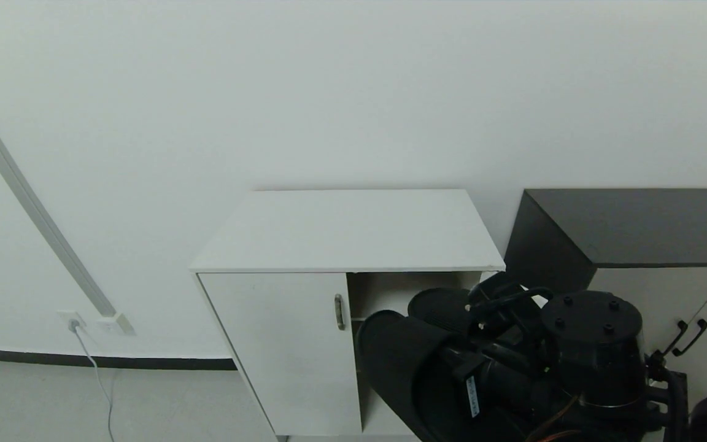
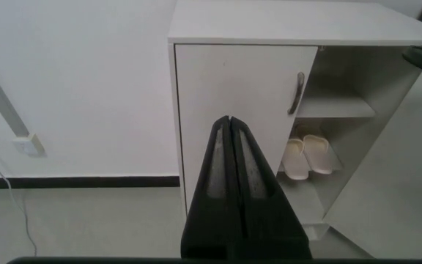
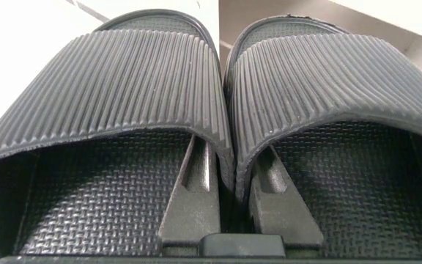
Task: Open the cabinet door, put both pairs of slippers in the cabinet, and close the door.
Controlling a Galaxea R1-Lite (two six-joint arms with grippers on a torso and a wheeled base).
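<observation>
Black slippers (image 3: 152, 88) in right jaws partly hide cabinet (image 1: 341, 230).

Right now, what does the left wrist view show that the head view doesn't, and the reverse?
Left wrist view: the white slippers low inside the white cabinet, and the shut left gripper. Head view: the dark cabinet alongside. Both: the white cabinet, its left door closed and right side open, and the black slippers, just an edge in the left wrist view.
</observation>
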